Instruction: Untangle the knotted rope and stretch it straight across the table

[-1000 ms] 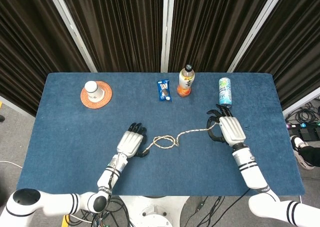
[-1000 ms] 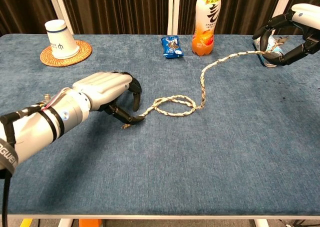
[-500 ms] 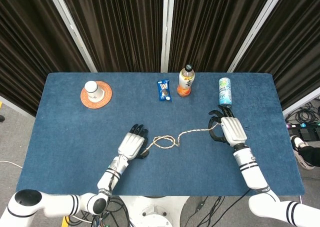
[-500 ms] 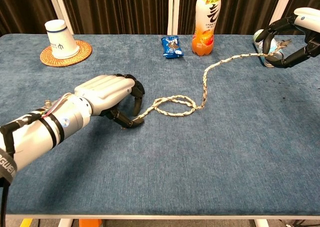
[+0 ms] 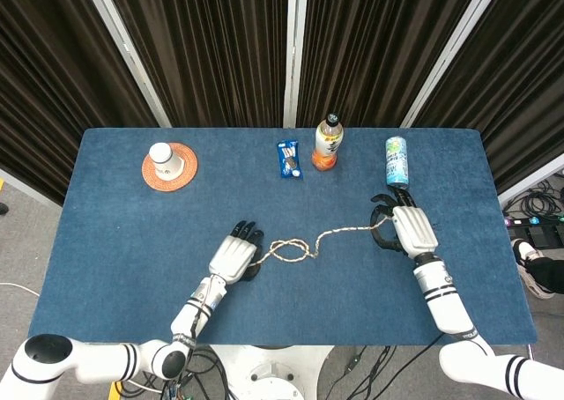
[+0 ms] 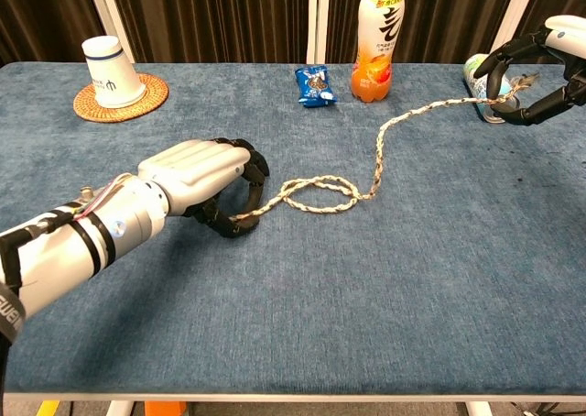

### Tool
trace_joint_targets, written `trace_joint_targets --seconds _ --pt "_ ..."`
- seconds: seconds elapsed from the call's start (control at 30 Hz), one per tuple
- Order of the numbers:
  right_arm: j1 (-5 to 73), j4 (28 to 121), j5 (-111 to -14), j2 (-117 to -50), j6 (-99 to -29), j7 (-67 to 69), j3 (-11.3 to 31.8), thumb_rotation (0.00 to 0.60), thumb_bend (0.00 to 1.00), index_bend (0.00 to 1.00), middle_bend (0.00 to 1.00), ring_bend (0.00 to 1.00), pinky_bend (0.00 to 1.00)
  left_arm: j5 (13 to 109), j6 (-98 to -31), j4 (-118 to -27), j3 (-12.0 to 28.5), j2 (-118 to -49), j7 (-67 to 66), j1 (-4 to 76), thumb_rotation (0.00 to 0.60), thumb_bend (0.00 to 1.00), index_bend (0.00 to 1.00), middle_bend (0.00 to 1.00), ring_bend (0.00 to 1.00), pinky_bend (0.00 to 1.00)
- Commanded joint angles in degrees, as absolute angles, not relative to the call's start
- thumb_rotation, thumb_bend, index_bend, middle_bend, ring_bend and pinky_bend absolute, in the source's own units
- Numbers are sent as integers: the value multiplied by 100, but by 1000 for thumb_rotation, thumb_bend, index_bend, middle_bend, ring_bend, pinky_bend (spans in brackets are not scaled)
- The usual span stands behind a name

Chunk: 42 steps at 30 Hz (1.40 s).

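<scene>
A braided beige rope [image 5: 326,236] [image 6: 377,150] lies across the middle of the blue table [image 5: 123,224], with a loose loop knot [image 5: 291,251] [image 6: 318,195] near its left end. My left hand [image 5: 234,255] [image 6: 197,180] grips the rope's left end, fingers curled around it just above the cloth. My right hand [image 5: 408,228] [image 6: 540,72] pinches the right end, which lifts slightly off the table beside the can. Between knot and right hand the rope curves in an S-bend.
A green-and-blue can [image 5: 397,160] [image 6: 482,91] lies on its side just behind my right hand. An orange drink bottle [image 5: 327,143] [image 6: 379,38] and a blue snack packet [image 5: 289,159] [image 6: 316,85] sit at the back centre. A white paper cup on a woven coaster [image 5: 168,166] [image 6: 115,83] stands back left.
My left hand has slid toward the near edge and closed tighter on the rope's end. My right hand has shifted slightly right and nearer, taking a little slack out of the rope.
</scene>
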State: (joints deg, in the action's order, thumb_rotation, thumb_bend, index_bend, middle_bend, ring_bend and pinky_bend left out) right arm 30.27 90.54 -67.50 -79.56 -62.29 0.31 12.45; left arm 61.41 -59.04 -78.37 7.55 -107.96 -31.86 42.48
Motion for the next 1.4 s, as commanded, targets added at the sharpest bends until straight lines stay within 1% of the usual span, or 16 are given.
trace_joint_targets --seconds 0.03,0.27,0.47,0.63,0.87,1.13,1.4 --pt "3018 9058 -6751 -7948 -6241 38 1252 600 475 645 235 0 0 6225 -5910 -7844 736 -10758 -3120 4231 577 415 590 180 51 66" --pt "2924 9114 -6769 -7822 -6342 74 1262 600 475 645 235 0 0 6496 -5993 -7893 695 -10578 -2792 4124 593 415 603 188 51 66" --pt "2704 9168 -6684 -7499 -6500 211 1292 600 478 645 236 0 0 6878 -6310 -8044 648 -10014 -2142 3823 600 416 604 190 51 66" --pt "2552 9054 -6533 -7353 -6464 379 1270 600 484 655 238 0 0 7184 -6478 -7893 580 -9570 -1455 3581 600 415 604 194 52 65" --pt "2441 8668 -6447 -7572 -6355 576 1165 600 486 657 238 0 0 7259 -6519 -7453 548 -9337 -850 3333 600 416 604 194 52 65" --pt "2329 8381 -6362 -7661 -6305 768 1180 600 487 657 238 0 0 7314 -6695 -7119 473 -9106 -374 2967 600 414 604 194 52 65" --pt "2270 8236 -6342 -7750 -6209 827 1154 600 487 657 238 0 0 7373 -6626 -6804 405 -9091 -102 2783 600 414 604 194 51 64"
